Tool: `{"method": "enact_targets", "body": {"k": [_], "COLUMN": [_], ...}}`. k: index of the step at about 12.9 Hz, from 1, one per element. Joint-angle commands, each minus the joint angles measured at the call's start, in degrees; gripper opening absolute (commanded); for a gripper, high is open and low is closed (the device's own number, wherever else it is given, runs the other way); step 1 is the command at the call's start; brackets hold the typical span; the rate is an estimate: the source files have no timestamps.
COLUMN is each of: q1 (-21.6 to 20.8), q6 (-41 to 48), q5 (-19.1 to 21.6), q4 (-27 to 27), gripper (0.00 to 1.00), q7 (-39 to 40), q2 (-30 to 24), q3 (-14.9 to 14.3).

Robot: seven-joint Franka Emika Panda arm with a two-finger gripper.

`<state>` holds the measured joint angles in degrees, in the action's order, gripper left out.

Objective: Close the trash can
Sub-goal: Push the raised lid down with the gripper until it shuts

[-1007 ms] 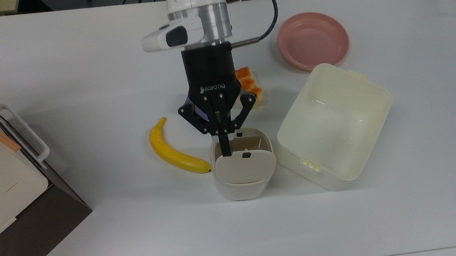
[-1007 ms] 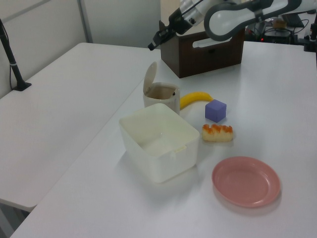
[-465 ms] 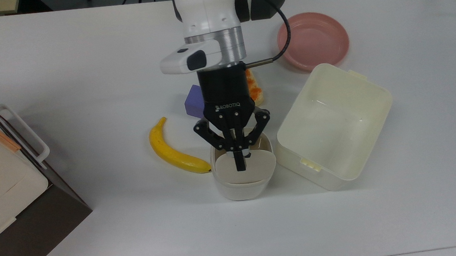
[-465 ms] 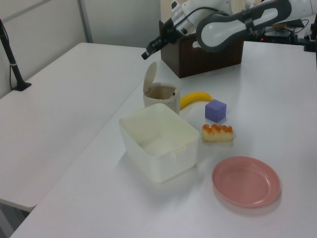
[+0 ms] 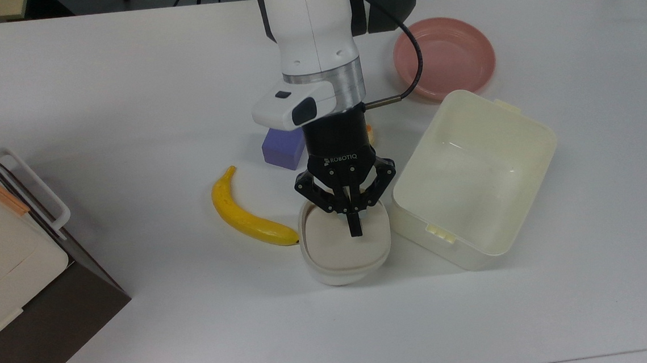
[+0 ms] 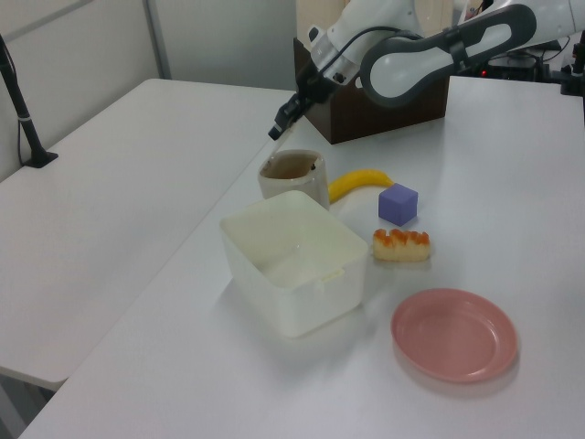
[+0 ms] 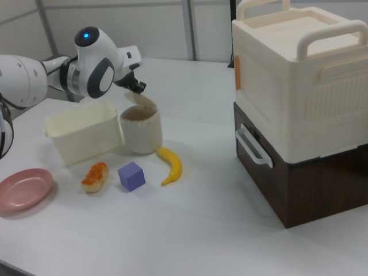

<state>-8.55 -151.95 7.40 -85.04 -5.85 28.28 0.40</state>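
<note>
Lowered since before, the trash can (image 5: 344, 242) lid; pinched-together fingers (image 5: 354, 225) (holding nothing) above the white table (image 5: 124, 93).

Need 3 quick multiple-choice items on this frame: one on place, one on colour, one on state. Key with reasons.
1. In the top view, what sits on the top view's right of the trash can?
A. the banana
B. the pale-yellow tub
C. the purple cube

2. What colour is the plate?
A. pink
B. blue
C. green

3. How does the gripper stand?
A. wide open around the banana
B. fingers shut together, holding nothing, over the trash can's lid
C. shut on the purple cube

Key:
1 B, the tub stands beside the can on the top view's right.
2 A, the plate is plainly pink in all three views.
3 B, the top view shows the fingers together as one black tip over the lid.
</note>
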Motion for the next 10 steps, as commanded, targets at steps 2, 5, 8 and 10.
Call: {"method": "enact_targets", "body": {"k": [2, 5, 8, 10], "q1": [-0.2, -0.3, -0.7, -0.7], "q6": [10.2, 11.7, 11.7, 11.7], "q5": [-0.8, -0.9, -1.0, -1.0], "q4": [-1.4, -2.8, -6.7, -7.2], "gripper": [0.0, 0.0, 0.0, 0.0], "q7": [2.3, 3.0, 5.3, 5.5], "q2": [-1.5, -1.5, -1.4, -1.0], "q3": [-0.8, -0.9, -0.9, -0.9]}}
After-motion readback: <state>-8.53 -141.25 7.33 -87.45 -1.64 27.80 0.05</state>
